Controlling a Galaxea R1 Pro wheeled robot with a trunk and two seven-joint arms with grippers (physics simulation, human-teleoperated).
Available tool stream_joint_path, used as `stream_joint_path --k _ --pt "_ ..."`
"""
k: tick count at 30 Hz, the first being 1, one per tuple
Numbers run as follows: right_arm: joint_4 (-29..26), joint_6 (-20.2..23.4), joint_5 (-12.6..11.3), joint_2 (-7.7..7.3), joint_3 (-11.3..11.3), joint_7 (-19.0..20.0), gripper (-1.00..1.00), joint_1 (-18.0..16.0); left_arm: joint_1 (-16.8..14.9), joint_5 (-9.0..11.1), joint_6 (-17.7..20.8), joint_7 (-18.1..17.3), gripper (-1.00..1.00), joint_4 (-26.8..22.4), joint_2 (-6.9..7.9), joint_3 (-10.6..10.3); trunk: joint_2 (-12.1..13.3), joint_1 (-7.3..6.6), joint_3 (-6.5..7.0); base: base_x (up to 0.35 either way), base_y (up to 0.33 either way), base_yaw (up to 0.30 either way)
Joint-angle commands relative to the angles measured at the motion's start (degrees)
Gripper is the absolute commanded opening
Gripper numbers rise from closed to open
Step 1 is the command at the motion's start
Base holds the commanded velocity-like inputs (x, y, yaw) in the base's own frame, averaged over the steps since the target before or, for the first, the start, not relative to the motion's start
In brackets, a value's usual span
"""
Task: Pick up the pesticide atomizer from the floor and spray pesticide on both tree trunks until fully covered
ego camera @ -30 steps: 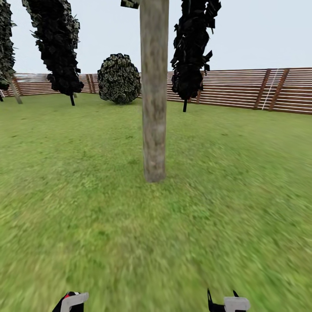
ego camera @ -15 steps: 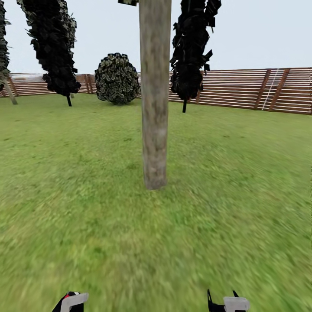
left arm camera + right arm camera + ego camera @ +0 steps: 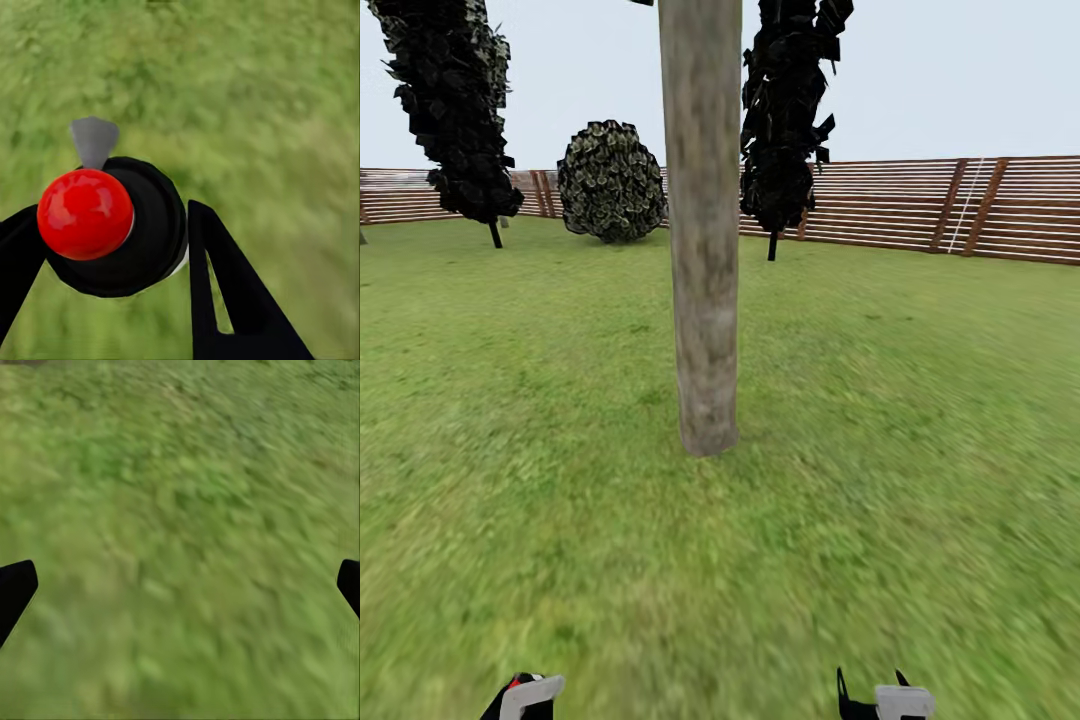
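Observation:
A thick grey-brown mottled tree trunk rises from the grass straight ahead in the head view, a short way off, its foliage cut off above the frame. The pesticide atomizer shows end-on in the left wrist view: a dark round body, a red dome and a small grey nozzle. My left gripper is shut on it, one black finger pressed to its side. My right gripper is open over bare grass, its fingertips wide apart. Both wrists sit at the head view's lower edge, left gripper and right gripper.
Two slim dark-leaved trees and a round shrub stand far back by a brown slatted fence. Open lawn lies on both sides of the trunk.
The whole view has shifted: the camera has come nearer the trunk, which now looks larger and a little further left. Both grippers keep their places in the picture.

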Motion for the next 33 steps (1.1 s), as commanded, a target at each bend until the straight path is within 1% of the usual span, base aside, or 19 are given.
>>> stream_joint_path --k 1,19,22,28,33 --pt "0.0 0.0 0.0 0.02 0.0 0.0 1.0 0.0 0.0 0.0 0.0 0.0 -1.0 0.0 0.0 0.0 0.0 0.0 0.0 0.338 0.012 0.0" --pt "-0.1 0.0 -0.1 -0.15 -0.1 0.0 1.0 0.0 0.0 -0.2 0.0 -0.1 -1.0 0.0 0.02 0.0 0.0 0.0 0.0 0.338 0.001 0.0" --pt "0.0 -0.1 -0.1 -0.11 -0.3 -0.1 1.0 0.0 0.0 -0.3 -0.1 -0.1 -1.0 0.0 0.09 0.0 0.0 0.0 0.0 0.338 0.0 0.0" --pt "-0.1 -0.1 -0.2 -0.09 -0.4 -0.2 1.0 0.0 0.0 -0.4 0.0 -0.1 -1.0 0.0 0.72 0.0 0.0 0.0 0.0 0.338 0.0 0.0" --pt "0.1 -0.1 -0.1 -0.2 -0.2 -0.1 1.0 0.0 0.0 -0.3 -0.1 -0.2 -1.0 -0.3 0.66 -0.2 0.0 0.0 0.0 0.338 0.0 0.0"
